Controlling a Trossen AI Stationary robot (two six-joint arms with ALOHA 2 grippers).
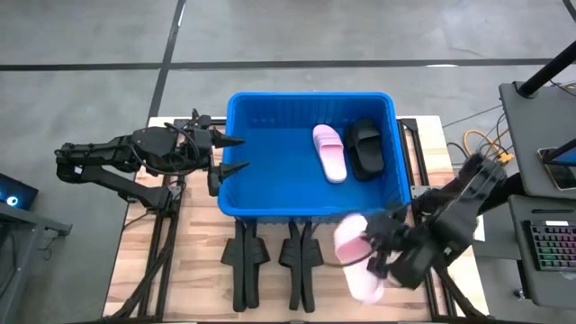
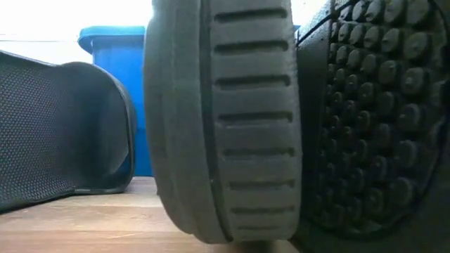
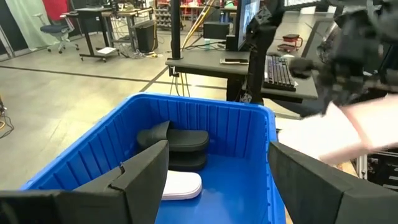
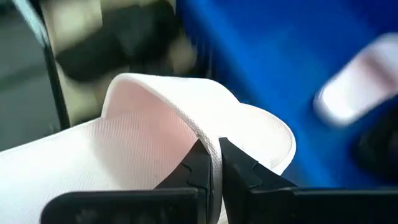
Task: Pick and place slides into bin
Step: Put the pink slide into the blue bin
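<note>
Slides, foam, seven on view:
– one pale pink slide (image 1: 329, 152) lying flat on the floor of the bin (image 1: 270, 108), long axis running toward the near wall;
– one black slide (image 1: 366, 148) just beside it, nearer the bin's right wall, roughly parallel to it;
– a second pink slide (image 1: 357, 258) held outside the bin, off its near right corner, above the wooden table (image 1: 202, 270); the right gripper (image 4: 214, 163) has its two fingers pinched together on the edge of the broad top strap (the wrist view shows the strap rim caught between the tips, the fingers almost touching);
– four more black slides (image 1: 247, 258) standing on edge in two pairs on the table in front of the bin's near wall, well left of the held one (in the low view their ribbed and studded soles fill most of the picture, with a strip of blue bin behind)

Bin: bright blue, ribbed walls, centred on the table toward the far edge

Left gripper (image 1: 236, 155): at the bin's left wall, level with the rim, fingers parted and holding nothing; its wrist view looks across the bin to the two slides inside
</note>
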